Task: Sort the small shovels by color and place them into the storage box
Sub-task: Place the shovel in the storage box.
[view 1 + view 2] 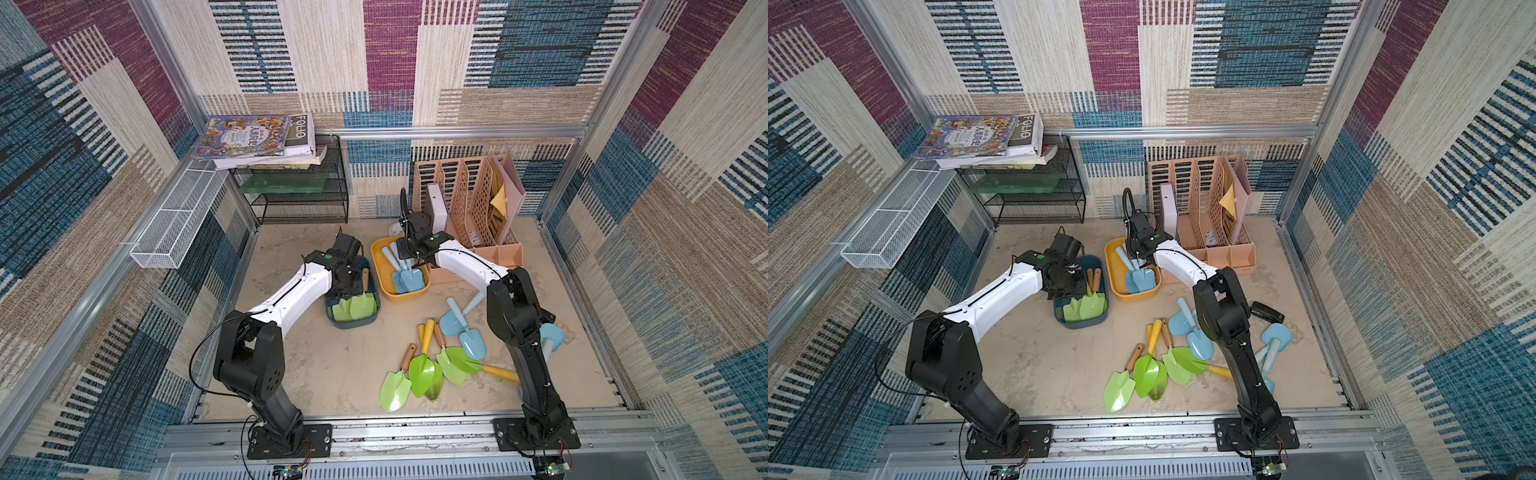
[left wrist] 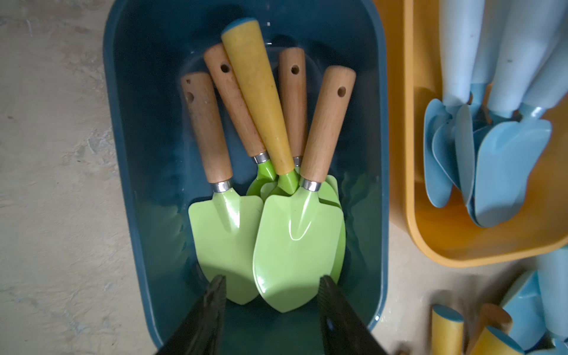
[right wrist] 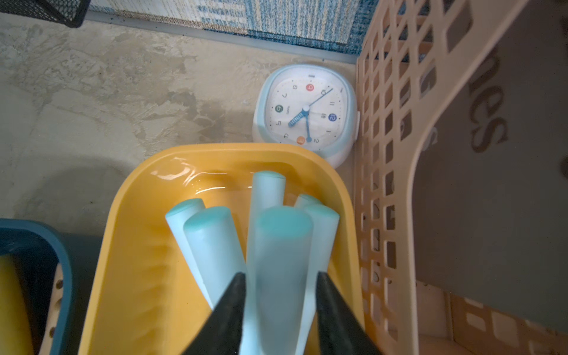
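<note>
Left gripper [image 2: 273, 278] apart over glossy green shovels [image 2: 295, 233]; right gripper [image 3: 281, 273] flanks frosted blue handle [image 3: 282, 233], grip unclear.

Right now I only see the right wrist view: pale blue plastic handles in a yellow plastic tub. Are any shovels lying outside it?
Observer: Yes, green-bladed shovels and all-blue plastic shovels lie loose on the beige tabletop.
Operator: Where do green ones go?
Observer: Five more lie in the dark blue plastic tub beside the yellow tub.
Operator: And the other claw?
Observer: The left gripper hangs open above those blades, holding nothing.
</note>
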Motion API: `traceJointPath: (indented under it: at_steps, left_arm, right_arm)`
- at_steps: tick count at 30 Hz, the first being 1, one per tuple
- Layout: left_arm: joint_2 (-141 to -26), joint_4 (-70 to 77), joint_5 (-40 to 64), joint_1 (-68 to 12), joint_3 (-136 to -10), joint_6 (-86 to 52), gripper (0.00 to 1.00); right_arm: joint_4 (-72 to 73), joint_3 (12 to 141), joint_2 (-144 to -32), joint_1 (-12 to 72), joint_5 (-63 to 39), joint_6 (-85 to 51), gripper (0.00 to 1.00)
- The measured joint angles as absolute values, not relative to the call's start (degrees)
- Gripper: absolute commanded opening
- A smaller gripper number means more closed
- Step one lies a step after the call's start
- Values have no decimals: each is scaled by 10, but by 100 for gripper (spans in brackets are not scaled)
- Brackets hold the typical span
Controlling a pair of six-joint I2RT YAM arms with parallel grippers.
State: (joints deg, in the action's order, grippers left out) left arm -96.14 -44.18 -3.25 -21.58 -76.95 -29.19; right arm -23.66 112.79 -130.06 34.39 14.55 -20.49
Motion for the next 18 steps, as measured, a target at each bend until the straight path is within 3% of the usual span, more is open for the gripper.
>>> traceJointPath:
  at_steps: [9, 18]
  left_arm:
    - [-954, -444, -6, -280, -771, -247, 57]
    - [-999, -443, 65, -382, -772, -180, 57]
  right_arm:
    - [-220, 1088, -1195, 344, 187, -218, 53]
    - [-202, 933, -1080, 325, 225, -256, 52]
